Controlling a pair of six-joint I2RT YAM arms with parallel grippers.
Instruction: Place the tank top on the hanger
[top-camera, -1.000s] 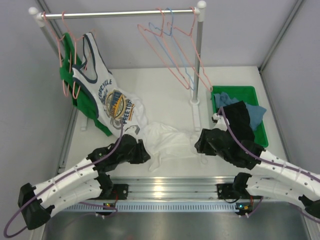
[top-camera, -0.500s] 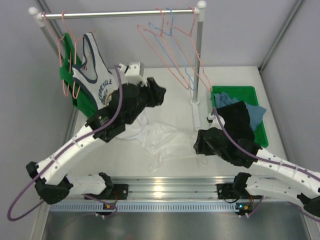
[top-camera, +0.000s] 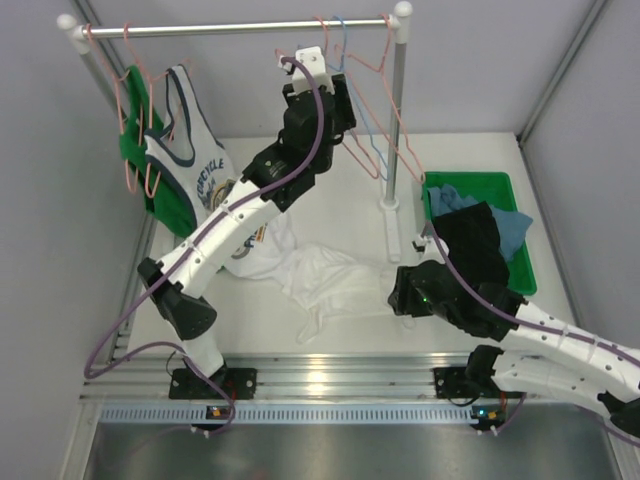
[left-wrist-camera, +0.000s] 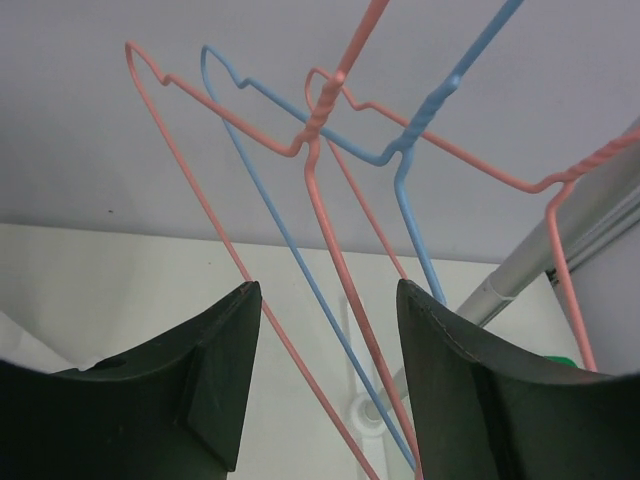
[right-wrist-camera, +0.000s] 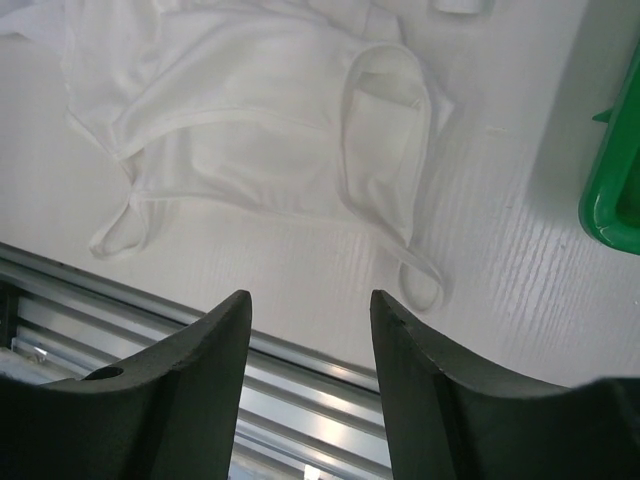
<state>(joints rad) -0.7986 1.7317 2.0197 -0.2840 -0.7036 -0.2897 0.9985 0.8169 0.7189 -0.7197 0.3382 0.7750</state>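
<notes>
**Lifted from the near table edge to the far rail within the last second: left gripper**

Noted its jaws widening over the same interval. Found them now well apart and clamped on nothing. From the left wrist view, recorded a pink wire of the hanger and a wire of the blue hanger running down through the gap, touching neither finger so far as can be told. Judged the wide stance deliberate: room to straddle the pink wire before closing. Flagged the blue wire lying just beside the pink one as a risk of catching both.

Recorded both hangers hooked at the right end of the rail, beside the upright post. At the left end, found a printed tank top and a green garment already hung, neither part of this job.

Found the tank top lying crumpled on the table, near centre, untouched by either arm. Found the right gripper low and just right of it, barely shifted, jaws apart and empty, with a strap loop lying close ahead in the wrist view. Judged this a waiting post, ready to lift fabric on arrival of the hanger.

Noted a green bin of spare cloth at far right.

Assessed as early stage: hanger fetch in hand, dressing not begun.
</notes>
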